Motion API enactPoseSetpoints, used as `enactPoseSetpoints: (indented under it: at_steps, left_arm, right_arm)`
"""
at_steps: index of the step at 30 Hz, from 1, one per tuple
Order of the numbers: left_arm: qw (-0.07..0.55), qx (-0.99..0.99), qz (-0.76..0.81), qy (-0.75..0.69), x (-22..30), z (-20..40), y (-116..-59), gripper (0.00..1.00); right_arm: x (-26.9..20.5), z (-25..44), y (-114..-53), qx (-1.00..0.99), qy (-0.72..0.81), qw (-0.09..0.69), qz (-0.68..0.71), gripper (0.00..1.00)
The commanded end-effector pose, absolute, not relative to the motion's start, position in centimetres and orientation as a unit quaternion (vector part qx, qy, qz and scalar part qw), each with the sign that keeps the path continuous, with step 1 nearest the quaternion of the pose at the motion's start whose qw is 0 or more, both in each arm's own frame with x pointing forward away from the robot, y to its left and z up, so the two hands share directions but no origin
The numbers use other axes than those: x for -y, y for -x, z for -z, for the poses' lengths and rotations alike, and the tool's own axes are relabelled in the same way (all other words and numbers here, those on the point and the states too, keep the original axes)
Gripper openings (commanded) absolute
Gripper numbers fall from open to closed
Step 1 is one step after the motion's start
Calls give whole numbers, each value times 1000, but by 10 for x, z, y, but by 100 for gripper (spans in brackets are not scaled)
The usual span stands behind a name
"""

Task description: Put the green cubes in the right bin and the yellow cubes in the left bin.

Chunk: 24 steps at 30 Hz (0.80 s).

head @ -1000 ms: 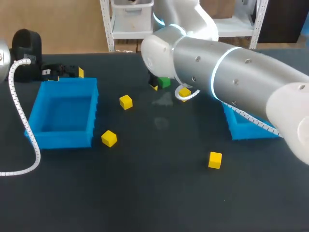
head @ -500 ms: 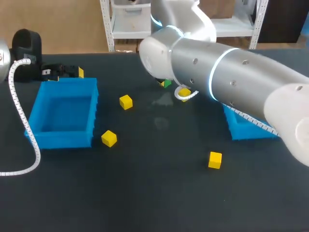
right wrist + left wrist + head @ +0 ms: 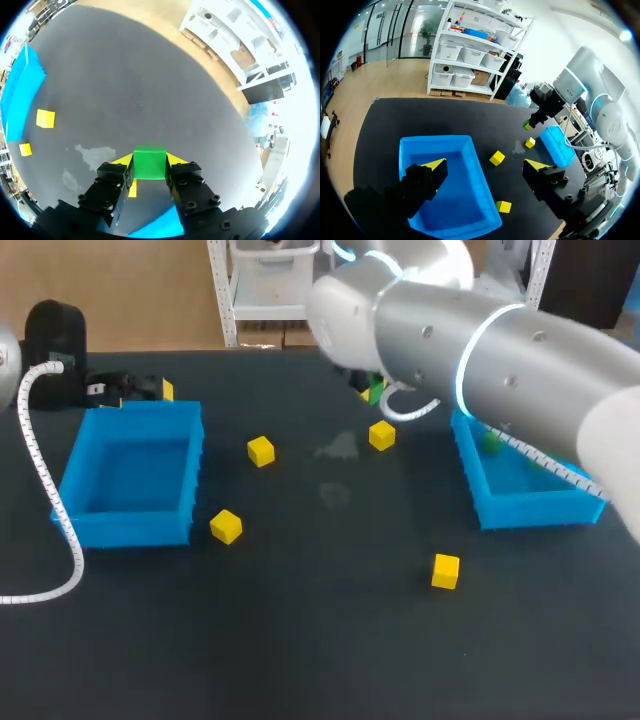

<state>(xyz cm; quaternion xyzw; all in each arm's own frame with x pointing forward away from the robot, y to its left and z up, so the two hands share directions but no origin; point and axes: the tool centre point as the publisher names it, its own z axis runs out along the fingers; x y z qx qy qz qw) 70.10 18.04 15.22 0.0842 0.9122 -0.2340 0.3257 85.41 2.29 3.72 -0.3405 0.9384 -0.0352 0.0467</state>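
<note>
My right gripper [image 3: 149, 161] is shut on a green cube [image 3: 149, 163], held above the table just left of the right blue bin [image 3: 528, 510]; the cube [image 3: 376, 392] peeks out under the arm in the head view. Another green cube [image 3: 492, 441] lies in that bin. Several yellow cubes lie on the table: one [image 3: 381, 435] below the right gripper, one [image 3: 260, 450] mid-table, one [image 3: 226, 526] by the left blue bin [image 3: 140, 412], one [image 3: 445, 570] at the front. My left gripper [image 3: 487, 167] hangs open over the left bin's [image 3: 420, 145] far side, holding nothing.
My right arm [image 3: 500, 360] spans the back right of the table and hides part of the right bin. A white coiled cable [image 3: 40, 480] runs along the left bin's outer side. The dark tabletop [image 3: 320, 620] lies bare between the bins toward the front.
My right gripper has shut on the green cube, lifted it off the table and carried it right toward the right bin. The yellow cube beneath is now uncovered. The left arm has not moved.
</note>
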Motion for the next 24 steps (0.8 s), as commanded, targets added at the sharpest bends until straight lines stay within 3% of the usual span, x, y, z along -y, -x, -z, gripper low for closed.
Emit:
enactPoseSetpoints:
  at_steps: [1,24]
  left_arm:
    - [328,-910,240,-87,-183,-150,-701,100]
    - [328,-910,240,-87,-183,-150,-701,100]
  right_arm:
    - [4,-58,-844,-941,330,76,20,0]
    - [133,-99,-796,-961,232,146,25,0]
